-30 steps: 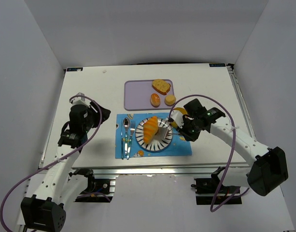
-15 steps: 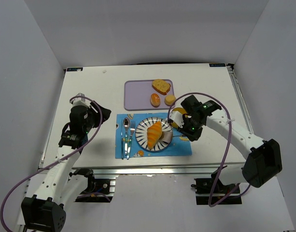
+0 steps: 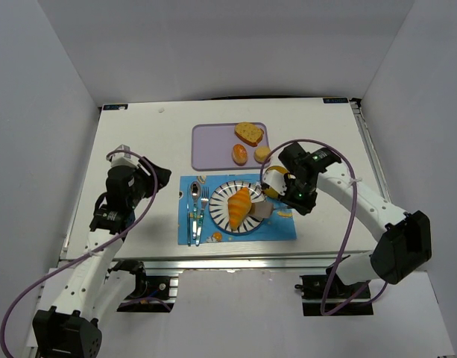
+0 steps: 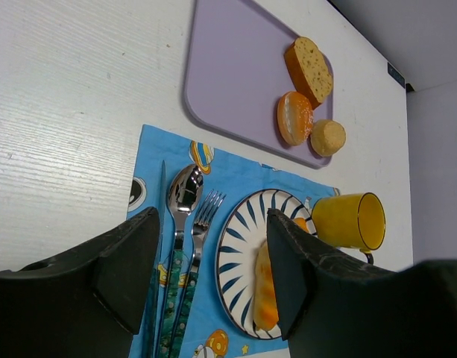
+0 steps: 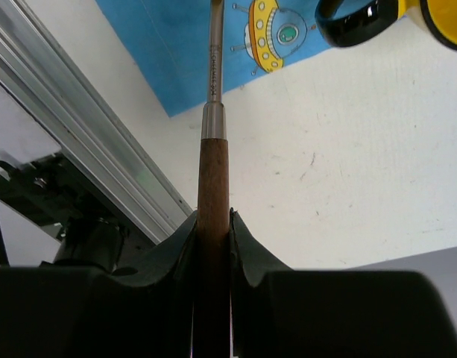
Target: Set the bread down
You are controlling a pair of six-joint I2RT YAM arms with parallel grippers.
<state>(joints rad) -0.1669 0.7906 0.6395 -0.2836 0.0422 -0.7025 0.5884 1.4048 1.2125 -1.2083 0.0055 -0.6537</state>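
Lying lengthwise on the striped plate [image 3: 221, 198], the croissant [image 3: 239, 207] is being left seemingly delivered, while the wooden-handled spatula [image 5: 212, 171] is being pinched firmly by the right gripper [image 5: 212, 231], blade low at the plate's edge, and the left gripper [image 4: 211, 261] is being held spread, well apart.

croissant [image 4: 262, 294] on striped plate [image 4: 239, 250], fingers [image 4: 127, 261] apart

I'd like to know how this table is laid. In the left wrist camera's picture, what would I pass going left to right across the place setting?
spoon → fork → striped plate, with the croissant on it → yellow mug
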